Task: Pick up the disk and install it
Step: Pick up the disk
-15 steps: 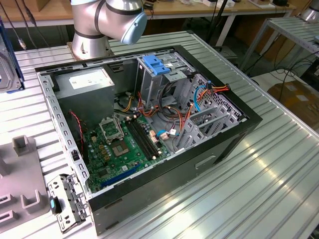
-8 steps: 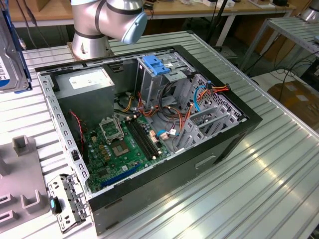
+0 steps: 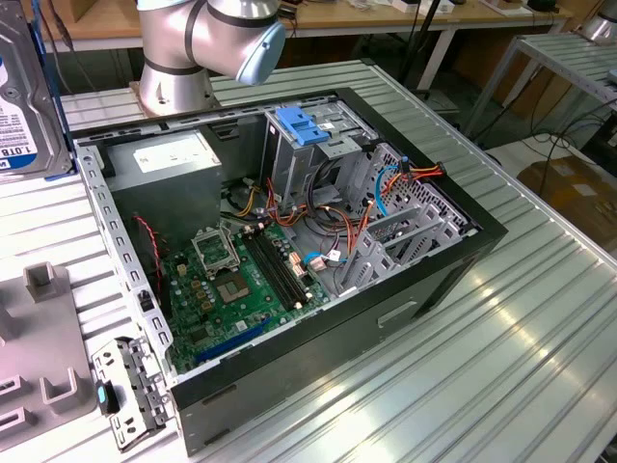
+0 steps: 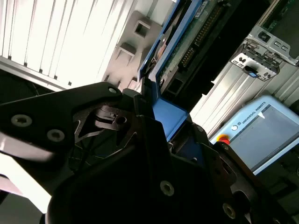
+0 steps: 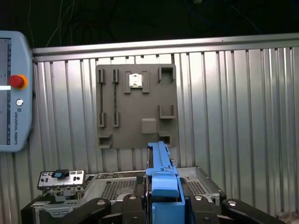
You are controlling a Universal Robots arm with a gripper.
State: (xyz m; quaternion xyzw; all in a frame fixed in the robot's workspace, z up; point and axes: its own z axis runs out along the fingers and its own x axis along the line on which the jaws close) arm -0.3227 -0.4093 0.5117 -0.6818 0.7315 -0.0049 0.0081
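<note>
The disk (image 3: 21, 101) stands on edge at the exterior view's far left, above the table, with its silver face, white-and-blue label and a blue side rail showing. In both wrist views its blue rail (image 5: 161, 175) runs out from between my black fingers. My gripper (image 5: 163, 203) is shut on the disk. The second wrist view shows the disk's green circuit-board underside (image 4: 198, 30) reaching away from my gripper (image 4: 161, 119). The disk is held clear of the open computer case (image 3: 463, 246).
The case lies open on the slatted metal table, with a drive cage under a blue latch (image 3: 304, 125), a grey power-supply box (image 3: 169, 154) and a motherboard (image 3: 231, 280). A grey fixture plate (image 5: 135, 107) and a teach pendant (image 5: 14, 93) lie beside it. The arm's base (image 3: 183, 58) stands behind.
</note>
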